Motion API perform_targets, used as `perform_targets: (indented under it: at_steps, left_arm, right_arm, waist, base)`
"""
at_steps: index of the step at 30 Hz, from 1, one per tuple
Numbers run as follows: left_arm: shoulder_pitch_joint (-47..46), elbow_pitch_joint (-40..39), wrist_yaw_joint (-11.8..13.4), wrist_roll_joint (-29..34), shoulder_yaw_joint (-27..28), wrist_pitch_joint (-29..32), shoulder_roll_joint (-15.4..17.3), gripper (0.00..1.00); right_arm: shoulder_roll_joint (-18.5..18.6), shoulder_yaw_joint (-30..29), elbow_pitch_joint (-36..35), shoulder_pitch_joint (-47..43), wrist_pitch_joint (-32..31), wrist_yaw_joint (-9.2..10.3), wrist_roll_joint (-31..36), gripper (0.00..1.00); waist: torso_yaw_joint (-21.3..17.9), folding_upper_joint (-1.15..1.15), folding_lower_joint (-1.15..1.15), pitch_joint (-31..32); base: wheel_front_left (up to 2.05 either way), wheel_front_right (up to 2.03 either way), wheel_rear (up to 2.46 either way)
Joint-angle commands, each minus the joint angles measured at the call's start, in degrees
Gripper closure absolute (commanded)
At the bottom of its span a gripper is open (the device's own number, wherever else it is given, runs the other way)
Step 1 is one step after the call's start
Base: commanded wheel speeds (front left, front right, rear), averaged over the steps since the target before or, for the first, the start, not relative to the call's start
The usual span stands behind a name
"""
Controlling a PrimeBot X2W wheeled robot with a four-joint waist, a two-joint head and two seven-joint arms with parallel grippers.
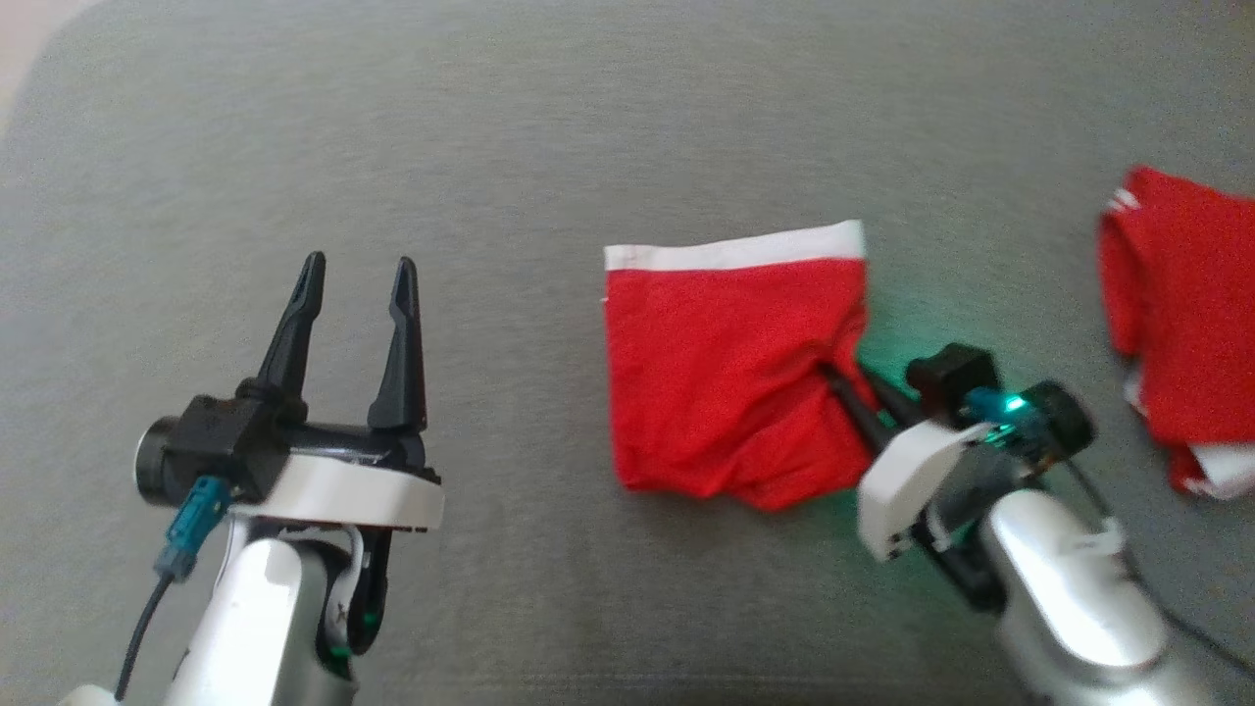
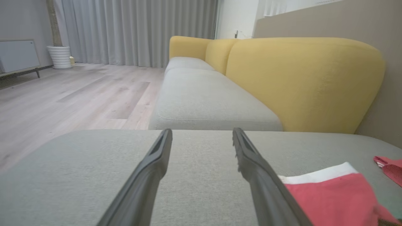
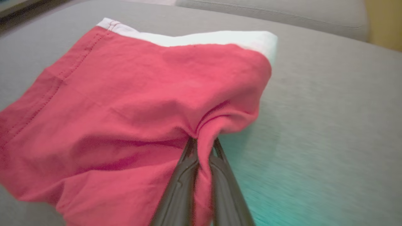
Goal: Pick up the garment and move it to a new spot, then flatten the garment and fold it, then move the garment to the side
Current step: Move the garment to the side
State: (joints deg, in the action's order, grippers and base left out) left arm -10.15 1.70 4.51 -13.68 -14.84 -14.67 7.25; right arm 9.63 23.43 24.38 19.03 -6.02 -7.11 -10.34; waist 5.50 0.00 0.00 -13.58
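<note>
Garment (image 3: 125, 94) pinched, right claw (image 3: 203, 142) | head view: second red garment (image 1: 1181, 324) aside

From the head, looks steeply down on the grey upholstered surface (image 1: 627, 118) from some way off, with the red garment (image 1: 726, 373) right of centre. From the left wrist, sits low over that same surface and faces level across it toward a yellow-backed sofa (image 2: 301, 81) and curtains (image 2: 135, 31) at upper left; catches the garment at lower right, shared with the head view. From the right wrist, leans in very near and downward on the garment, spread over the frame's left and centre.
</note>
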Motion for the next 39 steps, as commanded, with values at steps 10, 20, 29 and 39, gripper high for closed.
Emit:
perform_targets:
  at_steps: [10,20,29,39]
  left_arm:
    - [-3.45,-2.86,-1.52,1.95,1.99,-0.32,1.63,0.00]
    - [-6.26,-2.49,-2.51,2.61,1.43,-0.32,2.24,0.00]
    - [-8.72,-2.21,-3.51,2.88,0.75,-0.32,2.29,0.00]
    - [-10.78,-2.36,-3.95,2.72,0.95,-0.32,1.76,0.00]
  right_arm:
    - [17.55,-1.03,-14.27,1.69,-8.04,-0.37,-1.71,1.00]
    - [26.38,-9.86,-13.03,10.86,-9.86,-0.37,-2.96,1.00]
    - [33.03,-8.82,-5.93,16.09,-9.13,-0.37,-0.88,1.00]
    - [28.82,-14.81,1.73,20.02,-12.83,-0.37,8.35,1.00]
  waist:
    - [-14.56,0.00,0.00,-4.50]
    - [-18.08,0.00,0.00,-9.15]
    - [-17.39,0.00,0.00,-13.12]
    - [-16.88,0.00,0.00,-16.42]
  base:
    - [0.00,0.00,0.00]
    - [0.00,0.00,0.00]
    - [0.00,0.00,0.00]
    - [0.00,0.00,0.00]
